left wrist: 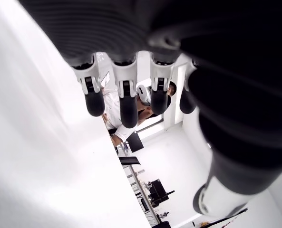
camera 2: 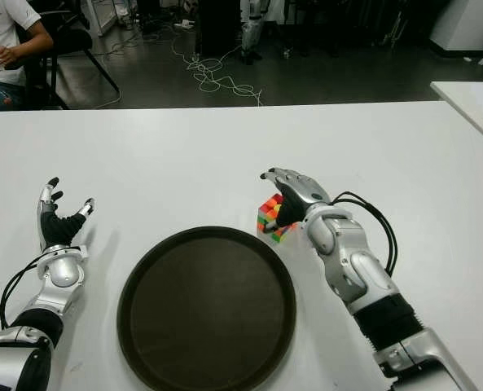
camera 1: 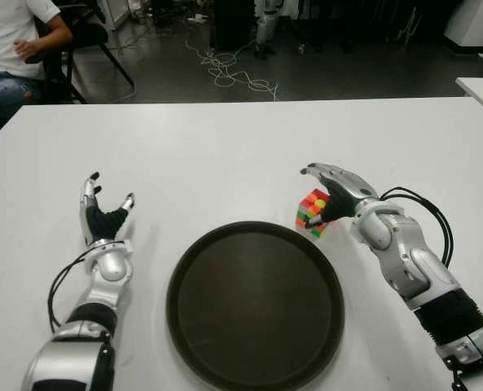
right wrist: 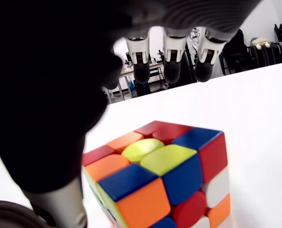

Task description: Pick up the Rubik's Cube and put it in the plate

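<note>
Rubik's Cube (camera 1: 313,212) on white table (camera 1: 225,155), just beyond dark round plate's (camera 1: 255,303) far right rim, one corner turned toward plate. Right robot hand (camera 1: 332,194) arched over cube, fingers extended, not clasping. Left robot hand (camera 1: 103,213) spread, empty, left of plate.

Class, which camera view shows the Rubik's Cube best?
The right wrist view: the Rubik's Cube fills it, coloured stickers plain, under the right hand. Both eye views show it small, partly behind that hand, beside the plate. The left wrist view lacks it.

Robot hand (right wrist: 145,61) fingers extended above Rubik's Cube (right wrist: 164,185), white table (right wrist: 259,109)
</note>
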